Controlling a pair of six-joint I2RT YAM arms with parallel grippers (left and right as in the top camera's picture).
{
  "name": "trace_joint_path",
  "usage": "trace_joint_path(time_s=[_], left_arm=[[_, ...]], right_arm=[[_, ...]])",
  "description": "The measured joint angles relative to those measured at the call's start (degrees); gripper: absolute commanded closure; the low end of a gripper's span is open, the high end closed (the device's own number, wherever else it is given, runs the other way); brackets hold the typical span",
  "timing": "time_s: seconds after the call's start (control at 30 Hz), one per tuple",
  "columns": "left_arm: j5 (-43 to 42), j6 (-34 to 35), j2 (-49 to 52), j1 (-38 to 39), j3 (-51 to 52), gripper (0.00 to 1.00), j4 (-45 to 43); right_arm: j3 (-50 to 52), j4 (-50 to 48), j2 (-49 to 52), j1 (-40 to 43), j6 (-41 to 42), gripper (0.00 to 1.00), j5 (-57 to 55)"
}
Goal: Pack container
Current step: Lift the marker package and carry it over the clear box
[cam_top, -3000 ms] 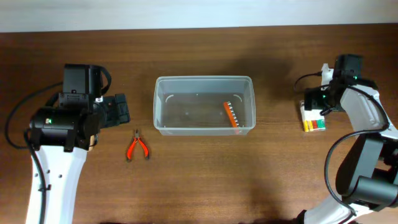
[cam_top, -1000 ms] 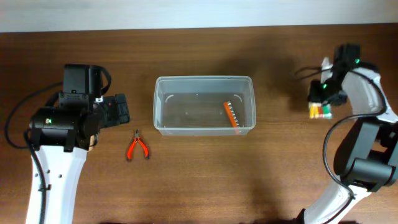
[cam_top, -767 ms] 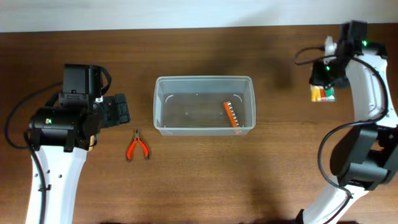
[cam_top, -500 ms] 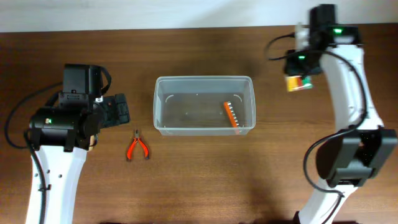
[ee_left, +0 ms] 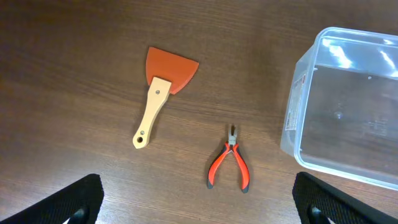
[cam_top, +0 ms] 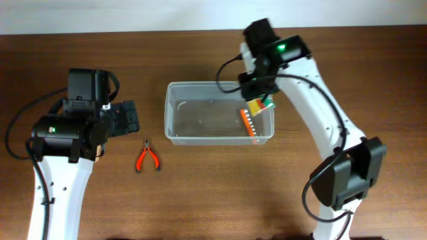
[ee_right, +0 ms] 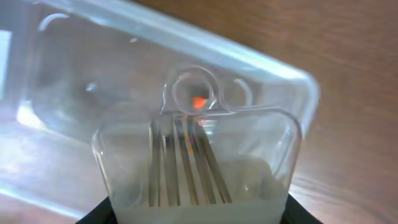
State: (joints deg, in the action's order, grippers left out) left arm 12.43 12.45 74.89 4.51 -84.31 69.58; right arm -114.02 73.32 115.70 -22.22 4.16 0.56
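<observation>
The container [cam_top: 200, 115], a clear rectangular tub, stands mid-table with an orange toothed strip [cam_top: 249, 122] lying in its right end. My right gripper [cam_top: 257, 99] hovers over that right end, shut on a clear blister pack [cam_top: 261, 105] of small tools with coloured handles. The right wrist view shows the pack [ee_right: 196, 155] filling the space between the fingers, with the container [ee_right: 93, 68] below it. Left of the tub, my left gripper [cam_top: 127, 117] stands wide open and holds nothing.
Red-handled pliers [cam_top: 147, 157] lie left of the tub. The left wrist view shows the pliers [ee_left: 231, 167], a wooden-handled orange scraper [ee_left: 163, 87] to their left, and the tub's left end [ee_left: 348, 106]. The table's back edge meets a white wall.
My right arm has swung from the table's far right to over the tub's right end, carrying the blister pack. The left arm has not moved.
</observation>
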Motion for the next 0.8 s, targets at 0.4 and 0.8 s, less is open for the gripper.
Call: trace_joint_path(time_s=[0.4,0.8], left_arm=[[0.0,-0.02,0.0,0.0,0.0,0.01,0.0],[0.0,-0.02,0.0,0.0,0.0,0.01,0.0]], right_arm=[[0.02,0.39,0.0,-2.56,7.69,0.66,-0.61],[12.35,-7.85,0.11,-2.19,10.67,0.64,-1.11]])
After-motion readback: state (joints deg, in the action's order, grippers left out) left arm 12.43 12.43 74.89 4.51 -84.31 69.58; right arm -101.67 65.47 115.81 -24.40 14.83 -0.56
